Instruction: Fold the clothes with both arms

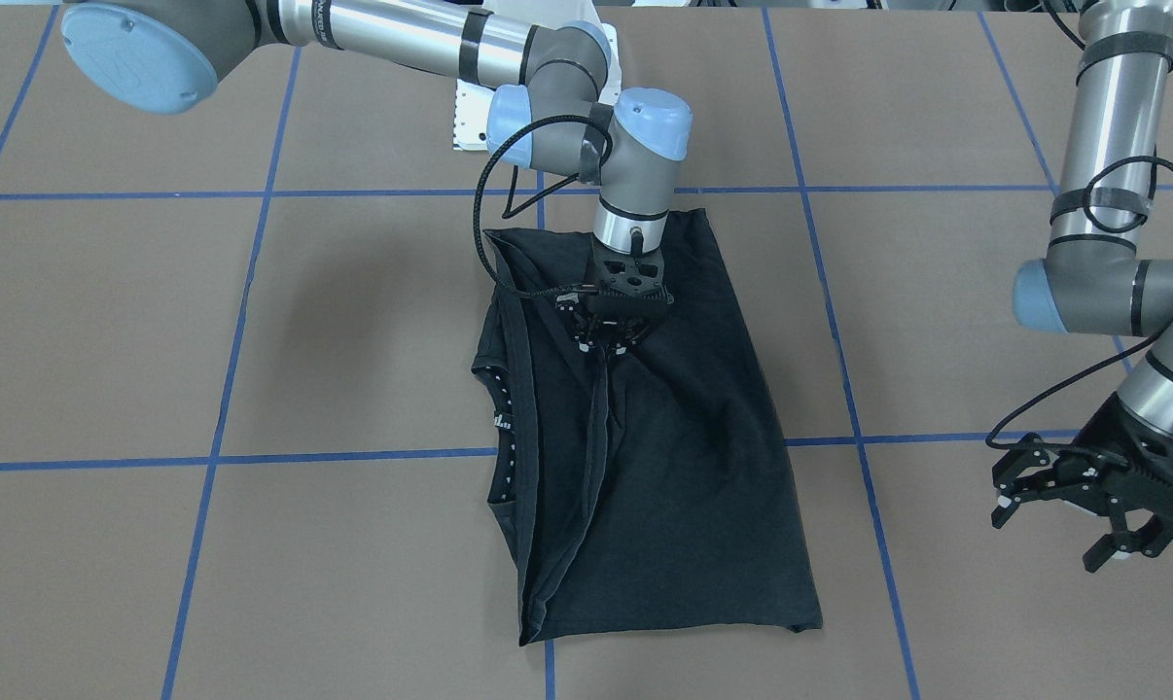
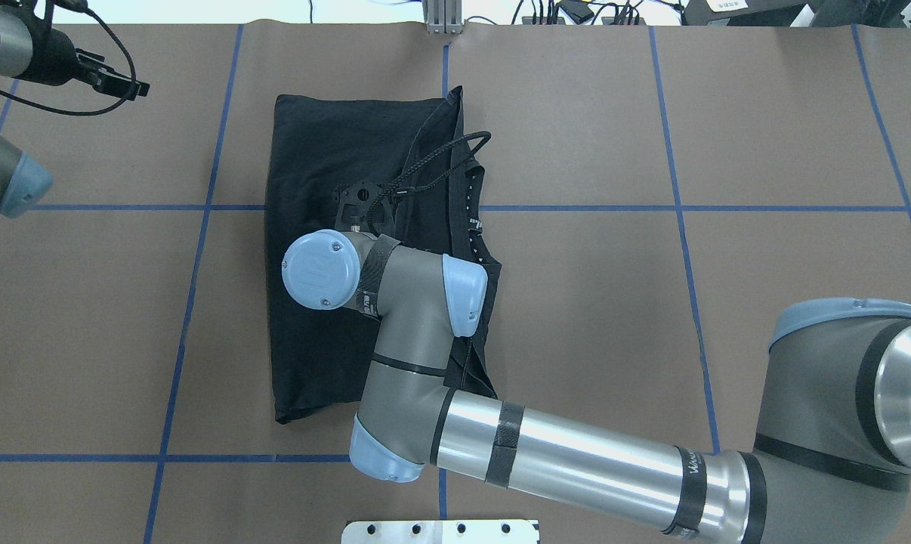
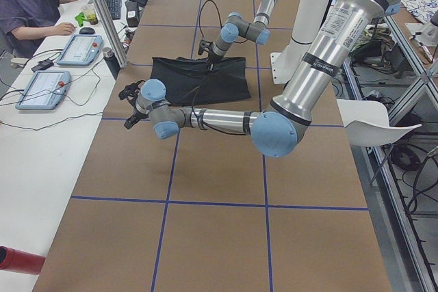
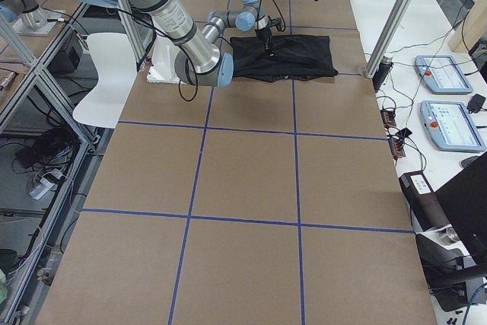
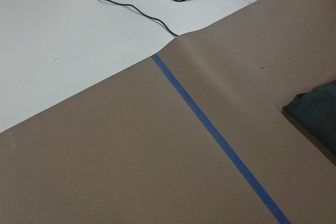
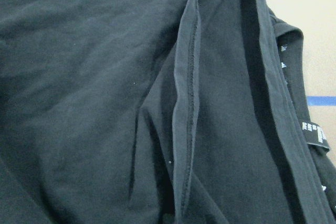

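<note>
One grip only: right gripper (image 1: 614,340) pinches the hem of the T-shirt (image 1: 713,467); left gripper (image 1: 1058,530) hangs released. A single-handed pull likely skews the fold.

Not much legible here. Right arm (image 2: 576,453): white lettering on the black band (image 2: 692,468) near the elbow end starts "Unive…", rest wraps out of sight. Blue joint cap (image 2: 321,270) on the wrist has an embossed logo, looks like "UR", not crisp. T-shirt (image 1: 684,467): black neck label (image 6: 315,134) w/ tiny white print, too small to read. Row of white marks along the collar tape (image 6: 282,59), can't make out chars. Operator pendant (image 4: 449,123) on the side bench: screen and btns too small, no txt readable.
</note>
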Motion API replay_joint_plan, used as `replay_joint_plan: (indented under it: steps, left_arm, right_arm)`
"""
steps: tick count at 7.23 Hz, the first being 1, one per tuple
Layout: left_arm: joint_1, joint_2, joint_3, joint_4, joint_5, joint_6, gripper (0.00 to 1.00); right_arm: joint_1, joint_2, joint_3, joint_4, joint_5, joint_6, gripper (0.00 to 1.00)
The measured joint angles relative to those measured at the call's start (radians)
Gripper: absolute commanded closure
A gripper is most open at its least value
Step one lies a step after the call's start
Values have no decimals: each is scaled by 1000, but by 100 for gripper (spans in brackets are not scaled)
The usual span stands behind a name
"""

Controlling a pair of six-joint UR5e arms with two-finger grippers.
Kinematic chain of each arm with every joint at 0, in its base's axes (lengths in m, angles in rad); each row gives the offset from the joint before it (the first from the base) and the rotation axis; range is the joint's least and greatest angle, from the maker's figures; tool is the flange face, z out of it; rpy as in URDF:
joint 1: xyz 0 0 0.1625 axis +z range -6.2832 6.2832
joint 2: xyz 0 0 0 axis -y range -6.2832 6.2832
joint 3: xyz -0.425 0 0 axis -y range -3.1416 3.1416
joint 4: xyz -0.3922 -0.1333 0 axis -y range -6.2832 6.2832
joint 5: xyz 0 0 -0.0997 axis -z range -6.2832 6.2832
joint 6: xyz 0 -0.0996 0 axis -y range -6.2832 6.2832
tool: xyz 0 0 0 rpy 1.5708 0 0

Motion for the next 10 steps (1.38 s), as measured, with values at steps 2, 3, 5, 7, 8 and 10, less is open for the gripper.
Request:
replay_joint_plan:
  steps: [2,3,5,7,8,10]
  left_arm:
    - [0,0,0,0,-1,0,0]
    - [0,0,0,0,-1,0,0]
    - [-1,0,-2,0,-1,-1,0]
    - [0,0,-4,0,-1,-4,0]
    - [0,0,-4,0,-1,-4,0]
    - [1,0,-5,-1,-1,-15,0]
  right_arm:
    - [0,0,3,0,1,-3,100]
    - [2,1,9,1,5,-3,100]
    - [23,-5,38,0,47,-11,100]
    - [58,-46,75,-1,73,-24,100]
    - [72,-108,139,-1,79,-48,100]
    - [76,-283,315,-4,81,-78,100]
